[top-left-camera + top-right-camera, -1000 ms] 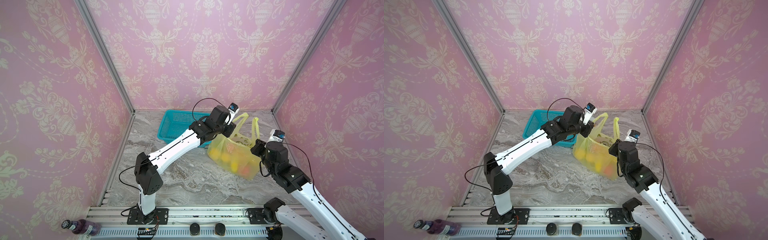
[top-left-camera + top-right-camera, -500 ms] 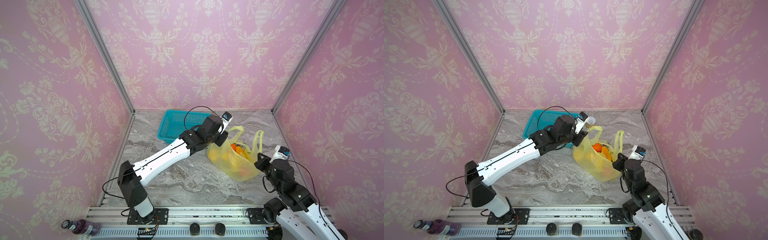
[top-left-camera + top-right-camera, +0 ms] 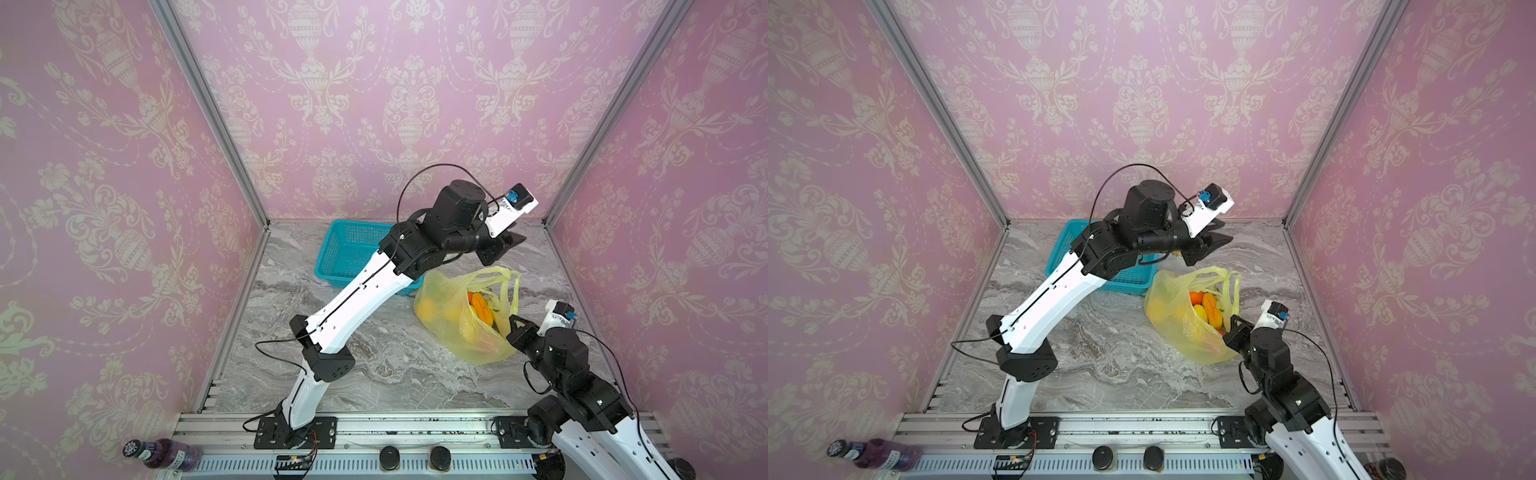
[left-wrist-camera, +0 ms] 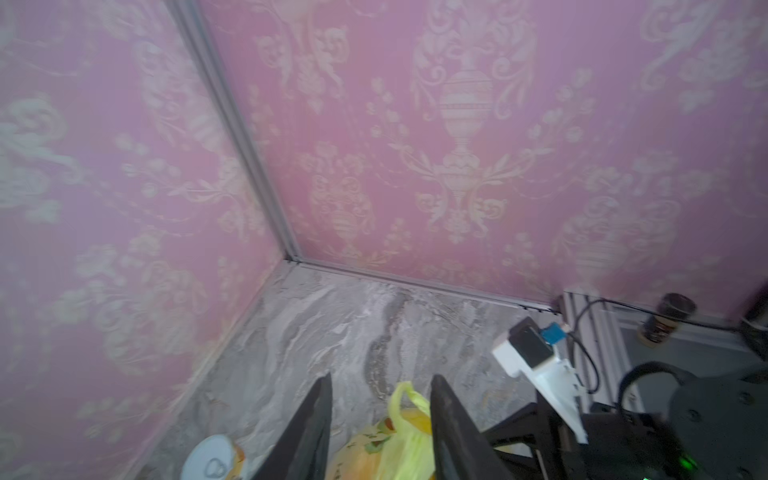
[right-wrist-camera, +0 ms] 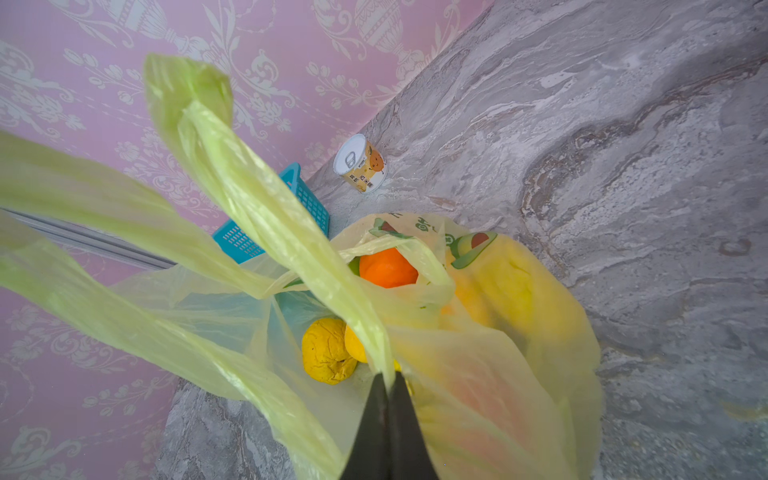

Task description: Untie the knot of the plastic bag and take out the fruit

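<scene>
- Since a second ago, the left gripper (image 3: 1224, 232) has let go of the handles, risen and swung toward the back wall. The right arm has drawn back toward the front rail, and the plastic bag (image 3: 449, 320) has slumped onto the table (image 3: 386, 374).
- That left gripper now hangs with its jaws spread and nothing between them, clear of the bag in both top views.
- The right gripper (image 5: 388, 380) is pressed together on a thin strip of loop handle (image 5: 266, 208) at the bag's front-right end.
- I can find no knot. In the right wrist view the two handles trail off as separate loops and the mouth gapes.
- The fruit (image 5: 387, 269) is still inside, with an orange one on top and yellow ones beneath.
- The bag lies to the right of the teal basket (image 3: 353, 253) and a little in front of it, its length running from the back-left toward the front-right, where the pinch is.
- What matters next, to my eye, is that the open mouth sits below the left gripper and toward the front from it.
- As the free tool it looks better placed to reach down in while the right one holds the rim taut.
- A small can (image 5: 360, 164) stands beyond the bag, out of that path.
</scene>
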You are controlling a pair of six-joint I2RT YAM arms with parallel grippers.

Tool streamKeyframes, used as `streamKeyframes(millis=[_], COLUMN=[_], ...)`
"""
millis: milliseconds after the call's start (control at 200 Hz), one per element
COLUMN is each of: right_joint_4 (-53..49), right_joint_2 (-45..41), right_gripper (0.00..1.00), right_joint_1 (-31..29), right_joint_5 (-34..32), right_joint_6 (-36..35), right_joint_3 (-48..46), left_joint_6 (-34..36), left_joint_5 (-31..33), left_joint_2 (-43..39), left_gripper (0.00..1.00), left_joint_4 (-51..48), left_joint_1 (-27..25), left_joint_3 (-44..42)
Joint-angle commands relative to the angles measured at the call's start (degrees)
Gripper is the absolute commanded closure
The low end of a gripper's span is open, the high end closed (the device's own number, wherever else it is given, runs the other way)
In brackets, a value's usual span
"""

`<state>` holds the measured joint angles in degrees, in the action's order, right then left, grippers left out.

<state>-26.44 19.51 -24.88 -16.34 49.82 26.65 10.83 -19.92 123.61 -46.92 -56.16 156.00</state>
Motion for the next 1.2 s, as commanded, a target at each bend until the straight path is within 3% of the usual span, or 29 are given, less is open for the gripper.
streamKeyframes(millis=[0, 75, 305, 410, 575, 801, 1196], right_joint_4=[-1.92, -2.11, -2.89, -3.27, -3.47, -3.35, -0.1], right_joint_2=[-1.13, -2.29, -3.23, -3.64, -4.56, -5.27, -2.94], right_gripper=[1.0, 1.0, 1.0, 1.0, 1.0, 1.0, 1.0], right_joint_1=[-0.43, -0.43, -0.43, -0.56, -0.49, -0.43, -0.43], right_joint_5=[-1.12, -1.12, -1.5, -1.81, -1.31, -0.62, 2.9], right_joint_6=[1.33, 1.5, 1.37, 1.5, 1.92, 2.12, 2.33], right_joint_3=[-0.29, -0.63, -0.08, 0.15, -0.02, 0.15, 0.33], left_joint_6=[3.68, 4.95, 8.13, 8.51, 10.4, 13.21, 20.75], left_joint_5=[-15.05, -10.0, 1.58, 7.75, 15.95, 20.89, 20.82], left_joint_2=[7.59, 9.91, 11.94, 10.56, 5.14, -1.01, 4.42], left_gripper=[0.66, 0.72, 0.69, 0.69, 0.58, 0.36, 0.15], left_joint_4=[-13.65, -14.51, -14.46, -11.95, -2.45, 8.46, 7.9], left_joint_1=[-0.44, -0.49, -2.36, -2.29, -2.2, -1.32, -1.07], left_joint_3=[2.99, 2.57, -2.54, -8.05, -22.27, -35.37, -28.28])
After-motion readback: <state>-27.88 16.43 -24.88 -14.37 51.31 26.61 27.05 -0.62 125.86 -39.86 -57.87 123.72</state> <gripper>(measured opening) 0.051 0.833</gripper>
